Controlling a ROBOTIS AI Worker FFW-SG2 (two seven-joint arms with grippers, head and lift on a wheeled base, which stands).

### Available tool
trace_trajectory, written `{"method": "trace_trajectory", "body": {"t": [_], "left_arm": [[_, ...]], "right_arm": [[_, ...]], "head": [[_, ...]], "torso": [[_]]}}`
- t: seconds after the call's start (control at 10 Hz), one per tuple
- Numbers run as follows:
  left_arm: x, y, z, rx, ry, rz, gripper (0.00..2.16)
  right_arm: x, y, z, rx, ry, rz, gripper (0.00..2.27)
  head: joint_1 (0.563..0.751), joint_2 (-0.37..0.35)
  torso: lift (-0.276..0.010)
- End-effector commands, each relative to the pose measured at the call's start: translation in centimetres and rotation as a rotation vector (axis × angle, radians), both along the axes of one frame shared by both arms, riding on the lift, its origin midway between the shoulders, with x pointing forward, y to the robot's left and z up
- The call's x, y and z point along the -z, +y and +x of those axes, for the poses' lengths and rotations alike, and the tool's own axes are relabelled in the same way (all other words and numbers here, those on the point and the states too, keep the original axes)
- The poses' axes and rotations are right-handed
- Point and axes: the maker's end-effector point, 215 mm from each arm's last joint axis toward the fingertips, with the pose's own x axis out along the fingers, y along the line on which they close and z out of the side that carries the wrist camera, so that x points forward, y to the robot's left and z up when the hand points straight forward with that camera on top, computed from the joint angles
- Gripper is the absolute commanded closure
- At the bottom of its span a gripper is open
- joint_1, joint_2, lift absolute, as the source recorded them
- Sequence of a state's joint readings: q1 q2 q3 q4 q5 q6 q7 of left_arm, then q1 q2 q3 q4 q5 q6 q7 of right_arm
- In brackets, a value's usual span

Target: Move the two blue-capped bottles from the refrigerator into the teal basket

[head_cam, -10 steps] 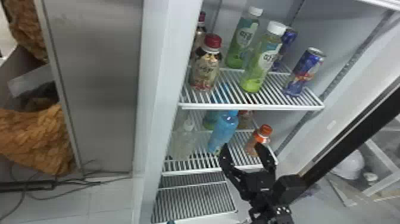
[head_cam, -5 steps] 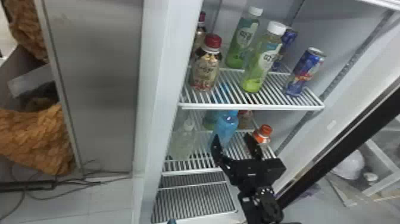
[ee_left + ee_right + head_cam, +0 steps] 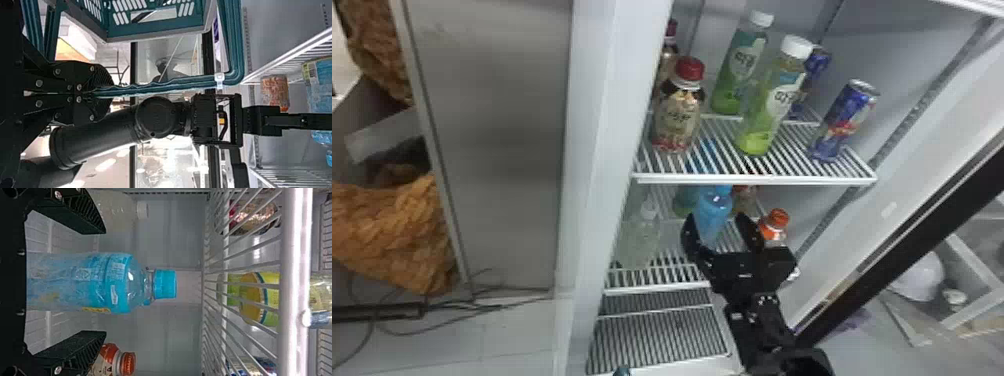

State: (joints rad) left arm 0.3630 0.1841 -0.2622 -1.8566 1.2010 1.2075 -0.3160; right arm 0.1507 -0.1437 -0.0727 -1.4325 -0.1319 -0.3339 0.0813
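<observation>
In the head view my right gripper [image 3: 716, 218] stands open on the lower shelf, one finger on each side of the front blue-capped bottle [image 3: 713, 212]. The right wrist view has that upright bottle [image 3: 101, 282] between the open fingers of my right gripper [image 3: 105, 282], with gaps on both sides. Behind it, a second bluish bottle [image 3: 685, 201] is partly hidden; its cap cannot be made out clearly. In the left wrist view my left gripper [image 3: 95, 92] is shut on the handle of the teal basket [image 3: 156, 28].
A clear bottle [image 3: 639, 237] and an orange-capped bottle [image 3: 775, 226] flank the front blue bottle. Above runs the upper shelf's front bar [image 3: 757, 179], with bottles and cans on that shelf. The fridge's side wall [image 3: 597, 150] rises at the left.
My right gripper has moved left and farther into the fridge, from in front of the orange-capped bottle to around the front blue bottle. The bottles have not visibly moved.
</observation>
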Motion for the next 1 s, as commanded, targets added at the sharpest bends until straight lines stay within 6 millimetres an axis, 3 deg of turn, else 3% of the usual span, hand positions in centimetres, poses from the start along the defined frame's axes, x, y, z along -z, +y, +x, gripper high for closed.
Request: {"method": "trace_trajectory", "body": {"t": [0.0,0.2,0.4,0.6,0.9], "left_arm": [[-0.1,0.0,0.0,0.002,-0.002,-0.001,1.14],[-0.1,0.0,-0.1,0.002,0.002,-0.004,1.14],[0.0,0.1,0.0,-0.003,0.003,-0.003,1.14],[0.0,0.1,-0.1,-0.005,0.006,-0.004,1.14],[-0.1,0.1,0.0,-0.007,0.006,-0.006,1.14]], "right_arm": [[0.2,-0.1,1.1,-0.001,0.005,-0.003,0.10],[0.2,0.4,2.0,-0.014,0.017,-0.008,0.12],[-0.5,0.6,2.1,-0.020,0.006,-0.014,0.36],[-1.1,0.0,1.1,0.004,-0.006,-0.022,0.66],[-3.3,-0.9,-0.5,0.024,-0.046,-0.025,0.66]], "head": [[0.695,-0.350],[0.695,-0.350],[0.695,-0.350],[0.695,-0.350],[0.695,-0.350]], "torso": [[-0.138],[-0.138],[-0.138],[-0.138],[-0.138]]}}
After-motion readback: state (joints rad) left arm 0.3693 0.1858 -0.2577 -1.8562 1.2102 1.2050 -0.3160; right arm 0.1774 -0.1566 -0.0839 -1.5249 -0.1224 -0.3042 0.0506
